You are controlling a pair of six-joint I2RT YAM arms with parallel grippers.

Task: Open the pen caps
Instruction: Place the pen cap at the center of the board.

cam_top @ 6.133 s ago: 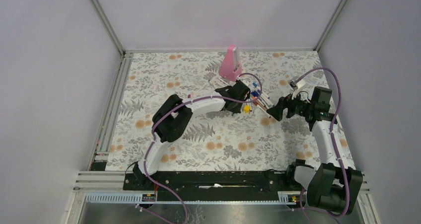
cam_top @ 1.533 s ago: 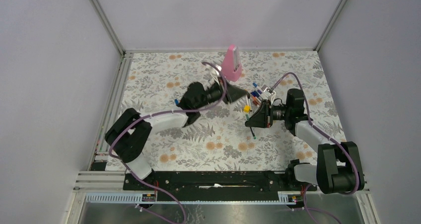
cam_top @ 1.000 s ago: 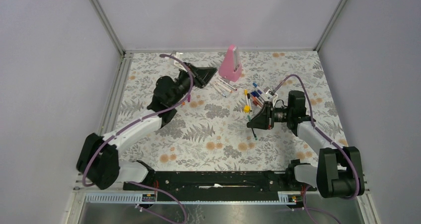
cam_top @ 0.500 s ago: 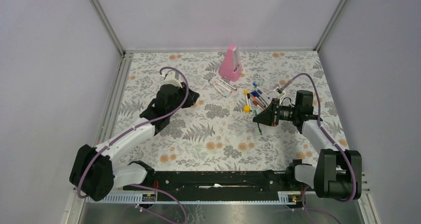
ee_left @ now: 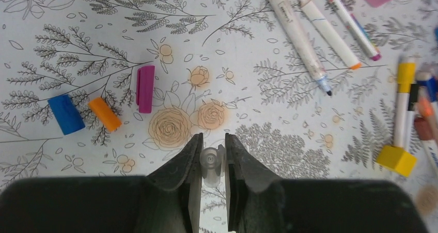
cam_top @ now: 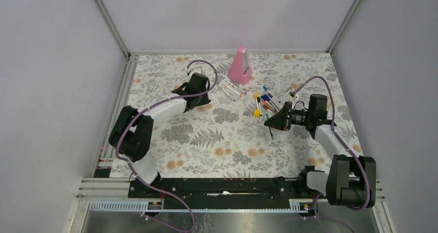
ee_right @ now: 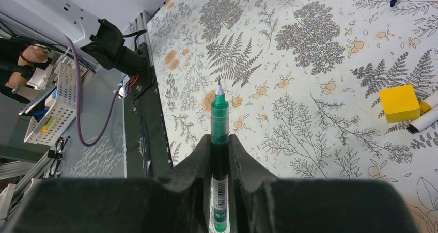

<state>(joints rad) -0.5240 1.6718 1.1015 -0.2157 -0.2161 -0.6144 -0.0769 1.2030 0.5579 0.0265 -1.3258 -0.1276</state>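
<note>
My left gripper (ee_left: 213, 140) is shut on a small clear pen cap (ee_left: 213, 163), low over the floral mat at the back left (cam_top: 192, 99). Three loose pen caps lie just ahead of it: blue (ee_left: 66, 114), orange (ee_left: 105, 114) and purple (ee_left: 145, 88). My right gripper (ee_right: 219, 140) is shut on a green pen (ee_right: 219, 114) whose bare tip points up. In the top view the right gripper (cam_top: 272, 123) hovers beside the pile of pens (cam_top: 266, 101).
A tall pink wedge (cam_top: 240, 66) stands at the back centre. Uncapped white marker barrels (ee_left: 302, 36) lie in front of it. A pen with a yellow cube-shaped end (ee_left: 396, 160) lies by the pile; the yellow cube (ee_right: 399, 103) also shows in the right wrist view.
The left arm has risen from the pens and folded in, bringing the clear cap beside the loose caps. The right gripper shifted slightly left with the green pen.
</note>
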